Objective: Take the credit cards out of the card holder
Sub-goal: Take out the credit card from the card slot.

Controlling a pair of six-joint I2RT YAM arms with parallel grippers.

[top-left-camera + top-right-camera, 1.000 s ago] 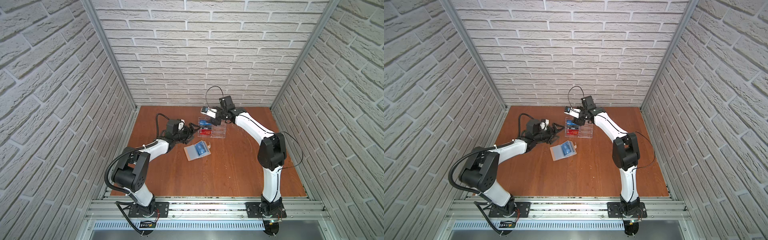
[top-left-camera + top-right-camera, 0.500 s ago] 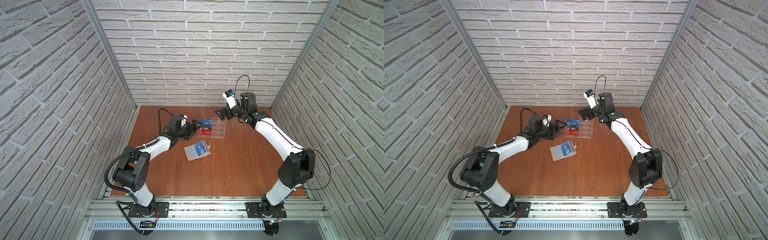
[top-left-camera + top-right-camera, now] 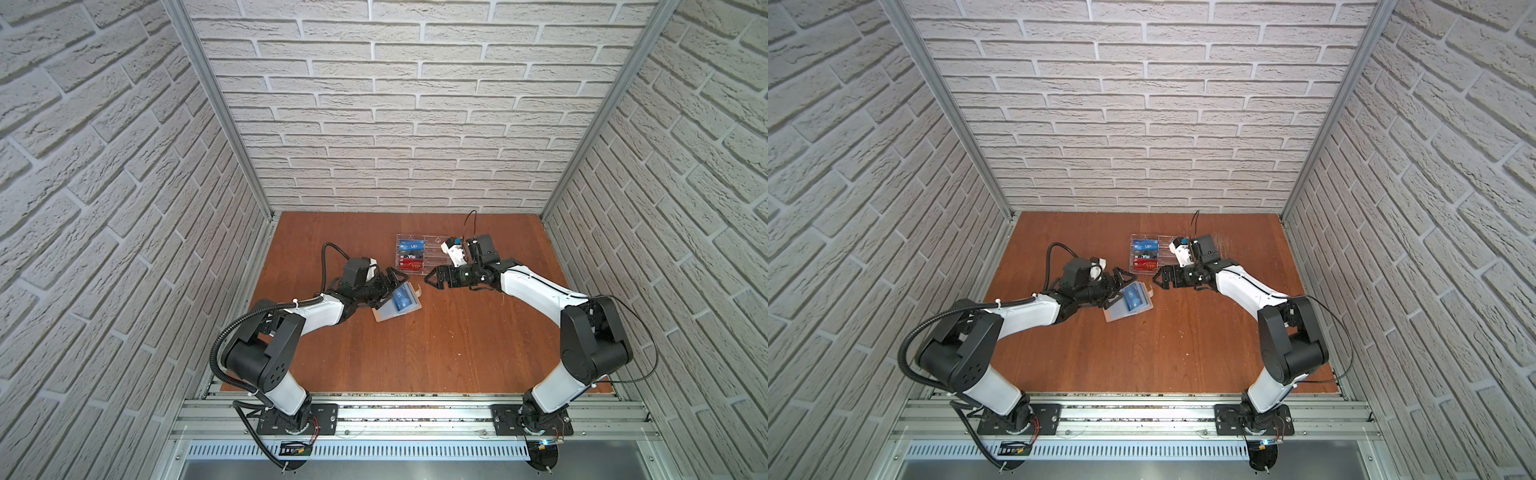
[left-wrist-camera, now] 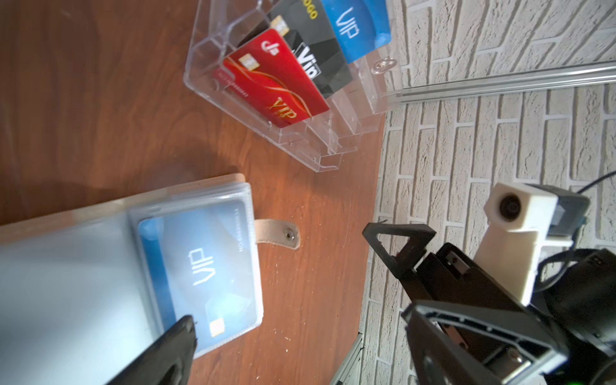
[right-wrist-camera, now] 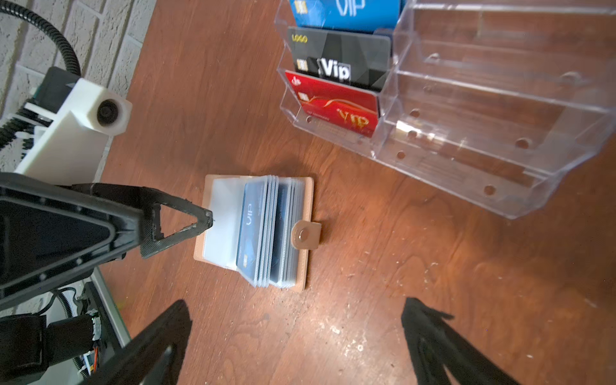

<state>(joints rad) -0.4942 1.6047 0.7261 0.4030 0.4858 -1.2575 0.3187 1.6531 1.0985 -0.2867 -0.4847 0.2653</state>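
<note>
**Fingers (image 5: pixel 176 221) spread wide on both arms, closing in on the wallet**

The beige leatherette card holder (image 5: pixel 306 200) lay open on the wooden table (image 5: pixel 366 266), its blue credit cards (image 5: pixel 253 226) still sleeved. The left gripper (image 3: pixel 395 284) had nosed up to its frosted page. The right gripper (image 3: pixel 429 279) had swung back from the clear acrylic rack (image 5: pixel 500 133), empty; the next pull looked close.

I see left arm (image 3: pixel 320 309) and right arm (image 3: pixel 536 286) stretched low, reaching inward. Left gripper (image 3: pixel 394 281) jaws spread wide; right gripper (image 3: pixel 430 279) likewise. Tips face each other, apart.
</note>
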